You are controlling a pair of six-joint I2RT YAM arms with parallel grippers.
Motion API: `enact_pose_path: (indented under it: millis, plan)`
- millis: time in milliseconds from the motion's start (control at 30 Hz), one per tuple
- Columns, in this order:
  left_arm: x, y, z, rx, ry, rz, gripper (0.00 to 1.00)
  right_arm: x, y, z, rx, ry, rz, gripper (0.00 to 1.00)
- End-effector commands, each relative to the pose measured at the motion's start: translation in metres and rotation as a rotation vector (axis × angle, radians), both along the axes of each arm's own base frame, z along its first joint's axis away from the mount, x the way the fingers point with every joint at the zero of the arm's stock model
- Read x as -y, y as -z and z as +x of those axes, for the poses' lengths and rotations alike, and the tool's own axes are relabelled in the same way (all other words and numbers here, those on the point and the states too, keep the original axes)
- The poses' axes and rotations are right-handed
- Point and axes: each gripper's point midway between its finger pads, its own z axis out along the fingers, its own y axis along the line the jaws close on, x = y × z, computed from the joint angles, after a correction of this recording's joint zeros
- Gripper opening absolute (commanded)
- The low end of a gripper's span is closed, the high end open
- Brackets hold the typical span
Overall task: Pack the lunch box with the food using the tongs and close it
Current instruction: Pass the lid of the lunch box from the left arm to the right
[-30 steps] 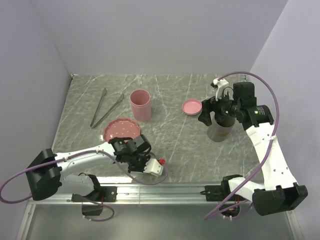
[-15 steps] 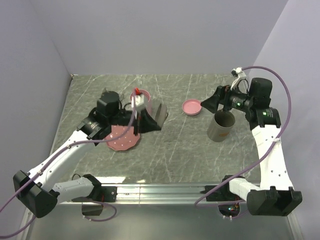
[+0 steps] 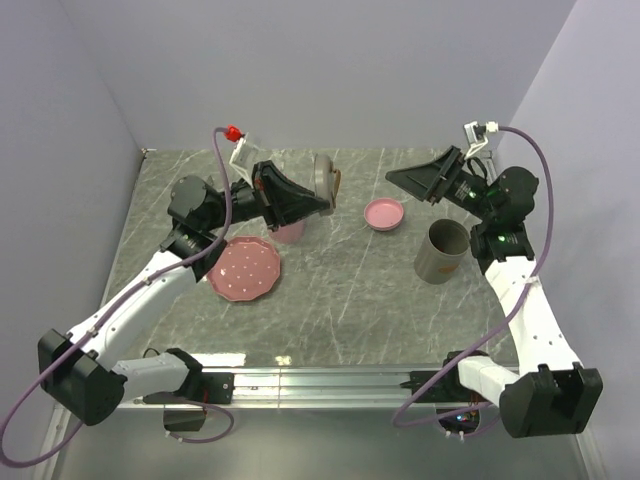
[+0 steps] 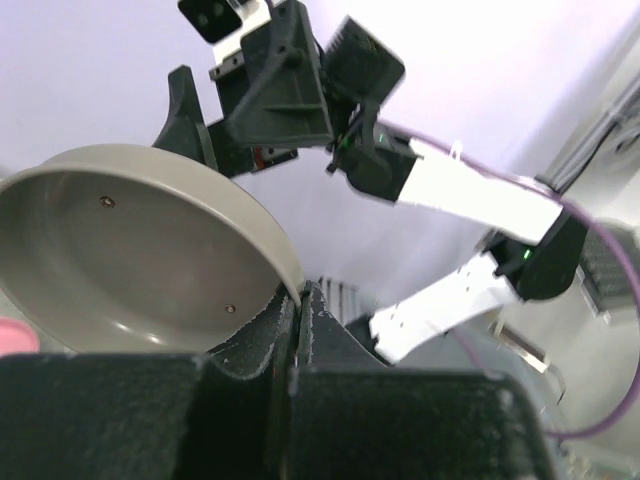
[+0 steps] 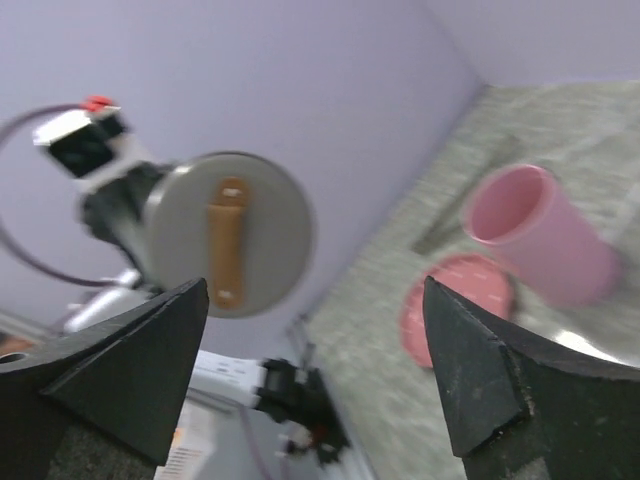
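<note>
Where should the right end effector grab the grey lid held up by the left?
The brown strap handle on the outer face of the grey lid, coming straight at that face. The lid stands on edge, handle facing the open right end effector, and the left end effector is shut on its rim, so the handle looks free.

Bare desk (image 3: 345,290) noted between pink plate (image 3: 243,272) and grey lunch box (image 3: 445,252): passage wide. Mid-air gap between left pincer (image 3: 316,203) and right pincer (image 3: 396,180) partly taken up by grey lid (image 3: 323,178) held aloft. Pink cup (image 3: 290,234) crowded under left pincer
</note>
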Motion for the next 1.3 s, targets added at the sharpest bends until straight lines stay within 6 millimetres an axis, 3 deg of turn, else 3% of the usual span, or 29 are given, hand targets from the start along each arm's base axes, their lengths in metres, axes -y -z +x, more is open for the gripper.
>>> enact_pose_path:
  millis: [0, 233, 500, 900, 1267]
  plan:
    - [-0.003, -0.044, 0.005, 0.013, -0.021, -0.129, 0.0, -0.01, -0.056, -0.009, 0.031, -0.058, 0.194, 0.92]
    - [0.003, -0.047, 0.023, -0.02, -0.047, -0.146, 0.0, -0.027, -0.07, 0.003, 0.014, -0.07, 0.207, 0.84]
    - [0.007, -0.048, 0.031, -0.026, -0.06, -0.14, 0.0, -0.05, -0.065, 0.004, 0.002, -0.113, 0.19, 0.74]
    - [0.011, -0.043, 0.032, -0.029, -0.056, -0.125, 0.0, -0.076, -0.059, -0.008, 0.012, -0.194, 0.169, 0.67]
    - [0.018, -0.044, 0.029, -0.039, -0.029, -0.126, 0.0, -0.088, -0.056, -0.01, 0.013, -0.223, 0.159, 0.61]
